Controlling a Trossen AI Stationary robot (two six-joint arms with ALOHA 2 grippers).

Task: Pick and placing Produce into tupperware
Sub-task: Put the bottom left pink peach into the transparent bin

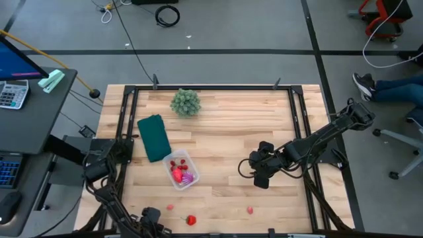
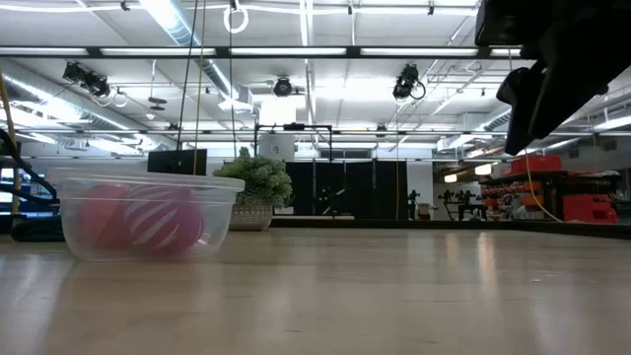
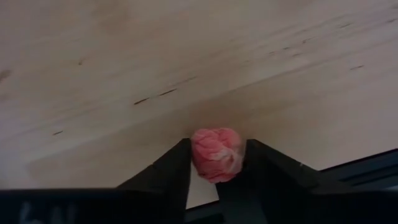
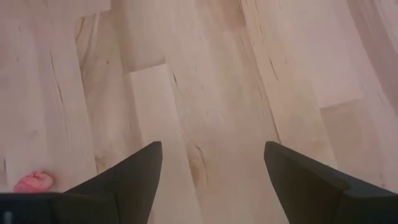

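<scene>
We see a large open industrial lab or workshop. Strip lights (image 2: 296,51) and cameras (image 2: 407,81) hang from its exposed ceiling. Cables (image 1: 166,14) trail over grey floor beside the wooden table (image 1: 225,125).

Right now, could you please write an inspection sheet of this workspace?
Surface: wooden table, bare in the middle.
Job's things: tupperware holds red and purple produce; red piece and pink piece lie loose near the front edge.
Clutter: bushy green plant; dark green flat piece.
Grippers: left gripper shut on a pink produce piece; right gripper open above the table.
Cables: coiled cable on the floor.
Surroundings: calculator on the side desk.
</scene>
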